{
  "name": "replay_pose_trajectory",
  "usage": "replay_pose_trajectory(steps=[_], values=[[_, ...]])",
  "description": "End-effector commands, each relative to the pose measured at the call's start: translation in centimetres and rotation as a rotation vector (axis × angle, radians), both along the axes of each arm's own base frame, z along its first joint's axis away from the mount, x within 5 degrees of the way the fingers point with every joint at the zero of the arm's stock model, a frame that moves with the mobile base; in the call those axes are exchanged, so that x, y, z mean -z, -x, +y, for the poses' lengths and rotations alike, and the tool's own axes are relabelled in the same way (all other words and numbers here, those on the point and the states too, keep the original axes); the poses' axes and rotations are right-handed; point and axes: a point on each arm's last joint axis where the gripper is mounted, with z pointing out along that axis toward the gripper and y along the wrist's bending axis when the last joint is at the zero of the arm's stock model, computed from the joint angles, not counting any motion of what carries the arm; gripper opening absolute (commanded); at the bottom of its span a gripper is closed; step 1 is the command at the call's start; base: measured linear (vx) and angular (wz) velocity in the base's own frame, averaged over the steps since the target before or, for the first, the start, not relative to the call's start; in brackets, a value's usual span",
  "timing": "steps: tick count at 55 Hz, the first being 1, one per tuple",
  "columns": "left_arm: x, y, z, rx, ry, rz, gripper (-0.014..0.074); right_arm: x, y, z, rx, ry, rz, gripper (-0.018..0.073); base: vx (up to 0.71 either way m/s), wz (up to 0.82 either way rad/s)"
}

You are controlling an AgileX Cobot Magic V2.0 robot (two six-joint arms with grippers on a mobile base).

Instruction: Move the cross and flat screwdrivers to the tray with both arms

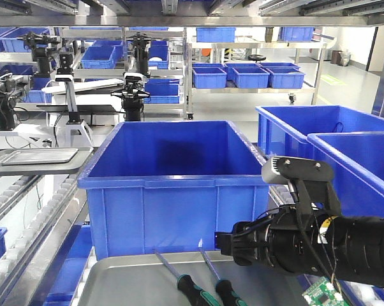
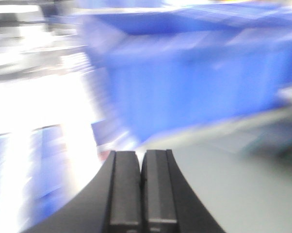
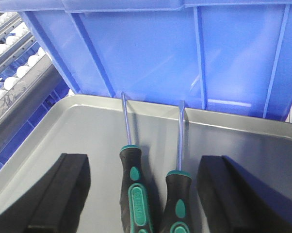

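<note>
- My right gripper [image 3: 143, 194] hangs low over the grey tray [image 3: 78, 126], its two black fingers [image 3: 58, 194] spread wide apart, with nothing between the pads.
- Both screwdrivers lie in the tray, in the gap between my right fingers – side by side, handles towards me, shafts pointing away towards the tray's far rim.
- The left screwdriver [image 3: 134, 187] has a black handle with a green inlay; its thin silver shaft runs up over the rim below the blue bin.
- The right screwdriver [image 3: 177, 199] lies just beside it, handle a little lower in my wrist view, its shaft nearly parallel to the other's and ending at about the same line.
- I cannot tell from their tips which one is cross and which is flat.
- A deep blue bin [image 1: 173, 185] stands right behind the tray's far rim; more blue bins [image 1: 345, 153] sit to its right.
- From the front view my right arm [image 1: 319, 239] reaches in from the right, just above the tray's corner, with the two handles showing at the bottom edge.
- My left gripper [image 2: 141, 189] shows in its own wrist view only – the picture is badly blurred, but the two dark fingers sit pressed together with nothing held, over a grey surface with blue bins beyond.
</note>
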Motion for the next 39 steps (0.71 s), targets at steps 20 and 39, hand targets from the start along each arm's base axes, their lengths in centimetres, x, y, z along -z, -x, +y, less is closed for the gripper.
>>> replay_pose_trajectory(steps=[20,39], values=[[6.9,5.4,2.6,-0.231,0.018,-0.256,-0.0008,-2.6,0.0,-0.2,0.014,-0.052,-0.128,0.0544,0.00,0.00],[6.6,5.7,2.7,-0.248,0.021,-0.308,-0.0007,-2.6,0.0,-0.2,0.014,-0.051,-0.127,0.0544,0.00,0.00]])
